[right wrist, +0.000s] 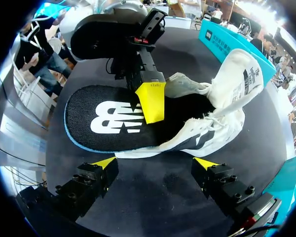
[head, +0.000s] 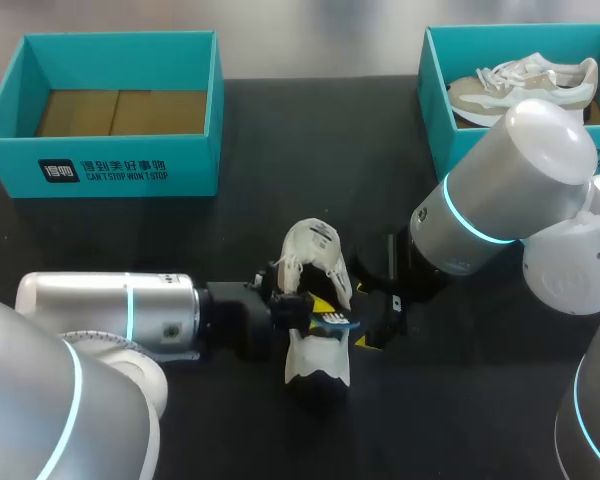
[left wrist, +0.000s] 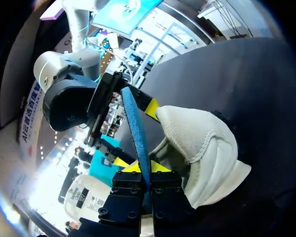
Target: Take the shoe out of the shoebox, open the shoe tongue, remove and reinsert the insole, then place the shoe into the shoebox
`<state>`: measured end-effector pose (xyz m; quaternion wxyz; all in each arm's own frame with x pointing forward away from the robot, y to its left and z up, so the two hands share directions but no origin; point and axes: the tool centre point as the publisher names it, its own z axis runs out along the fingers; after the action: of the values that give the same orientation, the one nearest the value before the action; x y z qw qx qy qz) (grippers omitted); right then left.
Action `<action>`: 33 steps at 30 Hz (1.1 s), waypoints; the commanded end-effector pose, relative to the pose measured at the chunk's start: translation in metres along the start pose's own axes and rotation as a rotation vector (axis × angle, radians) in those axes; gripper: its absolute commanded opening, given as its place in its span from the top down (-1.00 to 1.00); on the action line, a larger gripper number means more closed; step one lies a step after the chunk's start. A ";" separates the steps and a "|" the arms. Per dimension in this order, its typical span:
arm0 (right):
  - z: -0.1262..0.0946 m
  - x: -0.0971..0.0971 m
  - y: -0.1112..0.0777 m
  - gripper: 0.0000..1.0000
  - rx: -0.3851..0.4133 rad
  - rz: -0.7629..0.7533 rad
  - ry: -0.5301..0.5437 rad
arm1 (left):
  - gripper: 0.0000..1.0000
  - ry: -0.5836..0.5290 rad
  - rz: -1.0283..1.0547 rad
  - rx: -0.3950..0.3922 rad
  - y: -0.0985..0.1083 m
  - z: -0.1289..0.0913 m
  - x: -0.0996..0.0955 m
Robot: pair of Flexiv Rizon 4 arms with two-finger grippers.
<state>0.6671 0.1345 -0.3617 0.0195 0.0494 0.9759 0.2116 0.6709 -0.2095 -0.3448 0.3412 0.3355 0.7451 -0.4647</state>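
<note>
Shoe of white mesh and cream leather (head: 318, 258) is pictured lying on the black tabletop (head: 180, 250) between the two arms, well apart from the open teal cardboard shoebox (head: 100, 165), its tongue folded back so that the opening is laid bare; the flat black insole with white logo and blue rim (right wrist: 113, 118) is held partly inside the shoe, pinched at its edge by the closed left gripper (left wrist: 143, 168), a hold judged to suit sliding it along the sole; the right gripper (right wrist: 155, 163) hangs just beside the shoe, fingers spread wide and touching nothing, probably placed to steady it; whether the insole is coming out or going back cannot be told; its far end is hidden inside the shoe; in the head view the right gripper is largely masked by its own arm.
</note>
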 end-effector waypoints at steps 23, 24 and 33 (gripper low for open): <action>0.001 0.001 -0.001 -1.00 -0.001 0.000 -0.002 | 0.95 -0.042 -0.112 0.120 -0.025 -0.013 -0.013; 0.001 0.001 -0.001 -1.00 -0.001 0.000 -0.002 | 1.00 -0.033 -0.108 0.119 -0.024 -0.011 -0.013; 0.001 0.001 -0.001 -1.00 -0.001 0.000 -0.002 | 1.00 0.029 0.009 0.119 -0.013 -0.002 0.000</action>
<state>0.6671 0.1345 -0.3617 0.0195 0.0494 0.9759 0.2116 0.6533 -0.2080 -0.3326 0.3144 0.3540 0.7213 -0.5055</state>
